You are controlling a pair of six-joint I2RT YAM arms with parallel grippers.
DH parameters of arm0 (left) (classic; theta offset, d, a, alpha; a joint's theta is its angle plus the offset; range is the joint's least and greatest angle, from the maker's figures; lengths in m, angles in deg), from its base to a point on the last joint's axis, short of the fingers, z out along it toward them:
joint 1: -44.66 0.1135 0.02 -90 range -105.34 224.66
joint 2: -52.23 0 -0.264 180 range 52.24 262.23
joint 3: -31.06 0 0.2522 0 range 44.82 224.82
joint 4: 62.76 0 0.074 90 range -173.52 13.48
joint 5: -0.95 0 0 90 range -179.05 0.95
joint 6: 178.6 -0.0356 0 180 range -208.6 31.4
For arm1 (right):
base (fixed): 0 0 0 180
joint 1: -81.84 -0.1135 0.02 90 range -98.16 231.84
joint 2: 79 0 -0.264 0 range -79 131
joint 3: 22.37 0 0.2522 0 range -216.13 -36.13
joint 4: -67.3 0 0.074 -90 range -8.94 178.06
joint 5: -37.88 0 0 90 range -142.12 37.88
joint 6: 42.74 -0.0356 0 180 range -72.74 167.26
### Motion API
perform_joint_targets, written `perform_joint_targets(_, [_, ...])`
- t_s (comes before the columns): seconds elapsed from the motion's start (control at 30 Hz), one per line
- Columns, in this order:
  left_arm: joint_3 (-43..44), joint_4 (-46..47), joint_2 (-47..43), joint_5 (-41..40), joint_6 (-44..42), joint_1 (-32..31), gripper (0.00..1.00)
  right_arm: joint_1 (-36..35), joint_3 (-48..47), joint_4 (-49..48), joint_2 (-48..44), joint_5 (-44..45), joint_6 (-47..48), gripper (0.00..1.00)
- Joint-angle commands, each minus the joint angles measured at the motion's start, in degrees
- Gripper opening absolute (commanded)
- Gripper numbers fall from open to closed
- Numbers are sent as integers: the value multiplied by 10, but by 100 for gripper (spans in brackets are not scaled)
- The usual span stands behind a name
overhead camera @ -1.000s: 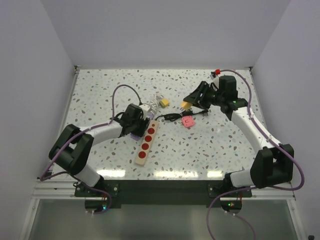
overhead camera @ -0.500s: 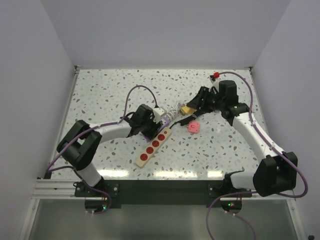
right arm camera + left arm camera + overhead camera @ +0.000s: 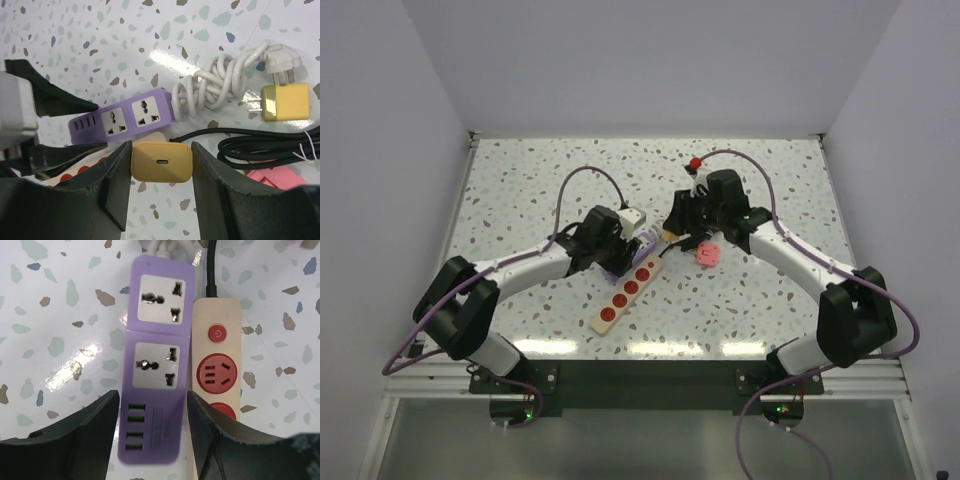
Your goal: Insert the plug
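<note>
My right gripper (image 3: 161,170) is shut on a yellow plug (image 3: 161,161), whose USB-C port faces the camera. It hangs just above the socket end of the purple power strip (image 3: 125,119) and a beige strip. In the top view the right gripper (image 3: 672,228) sits right next to the left gripper (image 3: 610,255). The left gripper (image 3: 152,440) straddles the USB end of the purple power strip (image 3: 155,355), with both fingers open. Two universal sockets on it face up. The beige strip with red sockets (image 3: 216,370) lies alongside, touching it.
A coiled white cable (image 3: 220,82) ends at a second yellow plug (image 3: 286,101) beyond the purple strip. A black cable bundle (image 3: 265,145) and a pink object (image 3: 708,254) lie to the right. The beige strip (image 3: 625,292) runs diagonally toward the near edge.
The right arm has carried the yellow plug leftward to the strips. The left arm has shifted right, dragging and turning the purple strip; the beige strip has turned with it.
</note>
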Motion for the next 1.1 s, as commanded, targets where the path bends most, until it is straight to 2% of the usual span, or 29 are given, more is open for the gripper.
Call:
perform_joint_targets(0.0, [-15,-32,-37,-23,41,2,62,-14,-15,-60,19,25,41,0])
perform_joint_targets(0.3, [-44,-75,-77,-39,88,7,66,-59,-62,-91,102,21,82,0])
perform_joint_targets(0.4, [-39,-92,-100,-35,130,29,66,-77,-67,-103,115,23,96,0])
perform_joint_targets(0.57, [-38,-95,-125,17,183,86,66,-95,-71,-111,133,36,118,0])
perform_joint_targets(1.07, [-17,-125,-118,50,181,110,66,-108,-56,-158,174,60,176,0])
